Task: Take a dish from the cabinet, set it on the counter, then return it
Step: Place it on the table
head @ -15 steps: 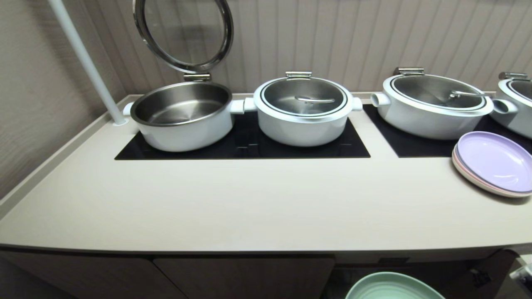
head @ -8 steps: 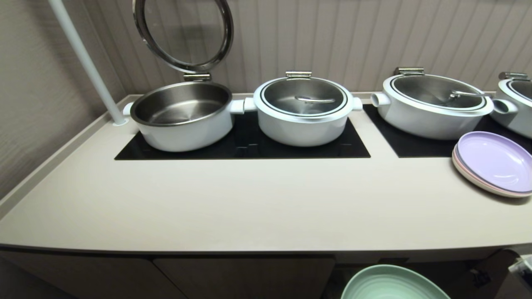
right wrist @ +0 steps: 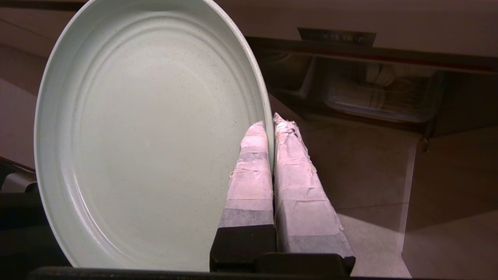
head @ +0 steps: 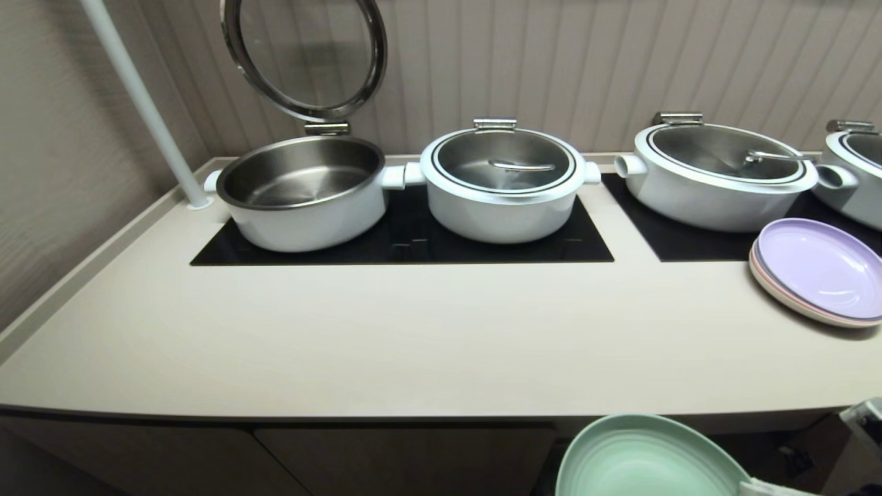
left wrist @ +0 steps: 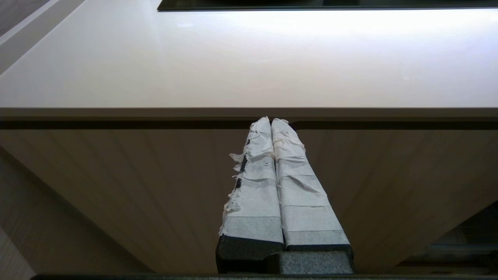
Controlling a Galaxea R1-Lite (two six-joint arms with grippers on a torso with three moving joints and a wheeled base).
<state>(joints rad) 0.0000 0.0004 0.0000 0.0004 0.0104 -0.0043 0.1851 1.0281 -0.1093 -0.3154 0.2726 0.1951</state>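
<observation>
The dish (head: 641, 461) is a pale mint-green plate held in the air below and in front of the counter (head: 413, 331), its far rim level with the counter's front edge. My right gripper (right wrist: 271, 122) is shut on the dish (right wrist: 148, 136), one taped finger on each side of its rim. Behind the dish the cabinet (right wrist: 369, 89) stands open under a small black label (right wrist: 336, 37). My left gripper (left wrist: 271, 121) is shut on nothing and hangs before the closed doors under the counter (left wrist: 249, 58).
White pots (head: 506, 182) stand on black cooktop panels (head: 406, 241); the leftmost pot (head: 303, 189) has its lid raised. A lilac plate (head: 823, 269) tops a stack at the counter's right end. A white pole (head: 141, 103) rises at the back left. A clear container (right wrist: 381, 97) sits inside the cabinet.
The dish has risen in the head view and now reaches up to the counter's front edge. The left arm has not moved.
</observation>
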